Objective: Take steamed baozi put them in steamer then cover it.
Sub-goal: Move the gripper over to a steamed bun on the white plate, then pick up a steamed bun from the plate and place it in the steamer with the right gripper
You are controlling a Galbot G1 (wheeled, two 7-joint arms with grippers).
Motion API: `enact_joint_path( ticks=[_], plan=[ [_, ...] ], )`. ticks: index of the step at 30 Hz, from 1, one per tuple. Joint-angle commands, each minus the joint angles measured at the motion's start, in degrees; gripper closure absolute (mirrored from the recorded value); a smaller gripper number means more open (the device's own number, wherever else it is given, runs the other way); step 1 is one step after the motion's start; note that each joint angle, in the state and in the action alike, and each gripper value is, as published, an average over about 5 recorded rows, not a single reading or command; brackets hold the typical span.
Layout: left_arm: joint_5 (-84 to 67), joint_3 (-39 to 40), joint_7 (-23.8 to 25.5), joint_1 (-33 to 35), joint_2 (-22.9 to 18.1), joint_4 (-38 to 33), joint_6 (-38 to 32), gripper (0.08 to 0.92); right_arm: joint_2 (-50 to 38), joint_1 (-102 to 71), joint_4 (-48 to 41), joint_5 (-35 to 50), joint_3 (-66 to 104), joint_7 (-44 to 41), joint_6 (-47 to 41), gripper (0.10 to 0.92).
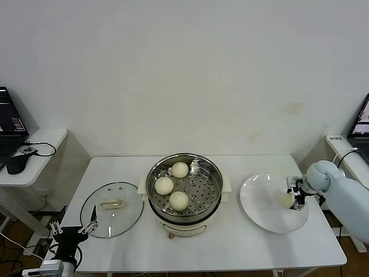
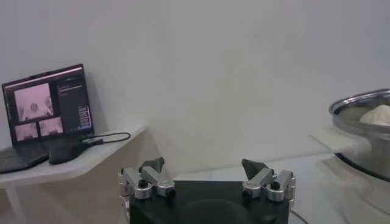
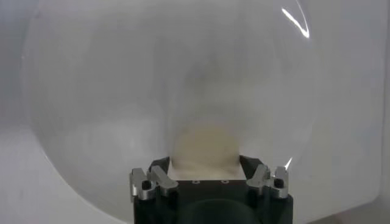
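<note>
The steamer (image 1: 216, 173) stands mid-table with three steamed baozi (image 1: 180, 169) on its perforated tray. A fourth baozi (image 1: 286, 199) lies on the white plate (image 1: 262, 202) to the right. My right gripper (image 1: 294, 199) is down on the plate, its fingers closing around that bun. The right wrist view shows the bun (image 3: 204, 146) filling the gap of the right gripper (image 3: 206, 165). The glass cover (image 1: 112, 209) lies flat left of the steamer. My left gripper (image 1: 74, 226) is parked open near the front left corner; in its own view the left gripper (image 2: 206, 167) holds nothing.
A side table (image 1: 34, 150) with a laptop and mouse stands at the far left, and another laptop (image 1: 362, 124) sits at the far right. The left wrist view shows the steamer's rim (image 2: 365, 109) off to one side.
</note>
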Motion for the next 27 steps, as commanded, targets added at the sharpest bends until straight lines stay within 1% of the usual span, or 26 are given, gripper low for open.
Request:
enact_joint_path(
  ticks=[1, 5, 8, 13, 18, 22, 27],
  plan=[
    [0.03, 0.02, -0.04, 0.06, -0.07, -0.22, -0.04, 0.177, 0.66, 0.06, -0.81, -0.46, 0.30, -0.15, 0.16, 0.346],
    [0.02, -0.08, -0.05, 0.13, -0.08, -0.39, -0.07, 0.177, -0.96, 1.08, 1.28, 0.82, -0.59, -0.59, -0.22, 0.381],
    [0.00, -0.13, -0.06, 0.16, -0.04, -0.50, -0.08, 0.177, -3.55, 3.69, 4.55, 3.59, -3.01, -1.37, -1.13, 0.399],
    [0.01, 0.06, -0.07, -0.14, -0.11, -0.66, -0.06, 0.177, -9.59, 13.36, 11.63, 11.58, -11.94, -2.74, -3.73, 0.411],
    [0.07, 0.62, -0.06, -0.49, -0.19, -0.80, -0.04, 0.177, -13.33, 26.07, 19.70, 21.09, -20.69, -3.21, -6.91, 0.414],
    [0.00, 0.86, -0.07, -0.65, 0.04, -0.74, -0.11, 0.177, -13.56, 38.13, 24.78, 28.64, -30.45, -2.71, -9.44, 0.411],
    [0.01, 1.21, -0.06, -0.76, 0.27, -0.80, -0.19, 0.177, -9.36, 49.48, 28.56, 37.64, -38.73, 0.82, -15.22, 0.404]
  ],
)
